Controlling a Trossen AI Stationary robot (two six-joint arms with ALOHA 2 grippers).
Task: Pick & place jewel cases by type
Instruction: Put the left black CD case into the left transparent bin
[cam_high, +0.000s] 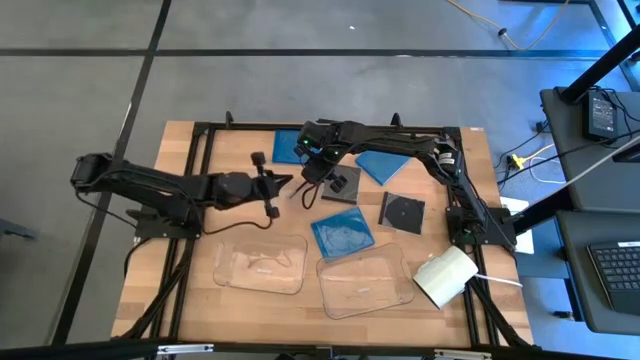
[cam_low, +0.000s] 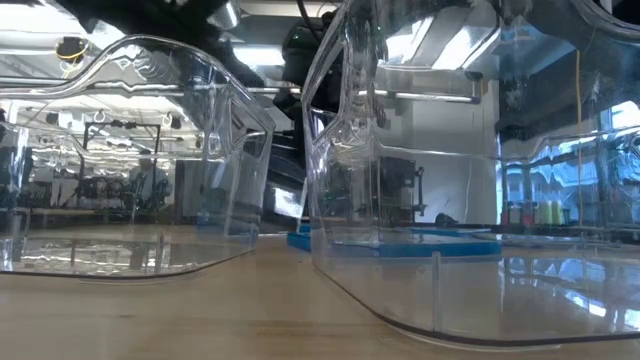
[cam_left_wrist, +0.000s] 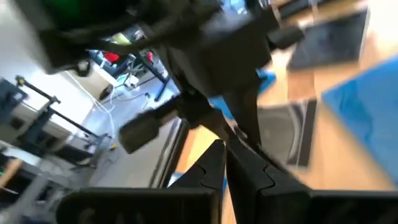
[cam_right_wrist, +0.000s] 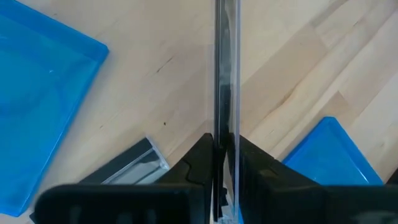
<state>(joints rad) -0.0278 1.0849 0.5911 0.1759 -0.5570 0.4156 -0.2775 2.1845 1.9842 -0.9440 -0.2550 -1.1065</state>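
Cases are thin, stiff, slick plastic, probably light and easy to crack, so you pinch by an edge, gently. Right tool (cam_right_wrist: 225, 171) is clamped on one jewel case (cam_right_wrist: 225, 74) held edge-on, above the desk (cam_high: 185, 285) just beside the black case (cam_high: 340, 185). Blue case (cam_high: 342, 235) lies near the clear trays (cam_high: 262, 265); another black case (cam_high: 402, 212) sits just right of it. Left tool (cam_left_wrist: 225, 168) is pressed together, empty, left of the held case.
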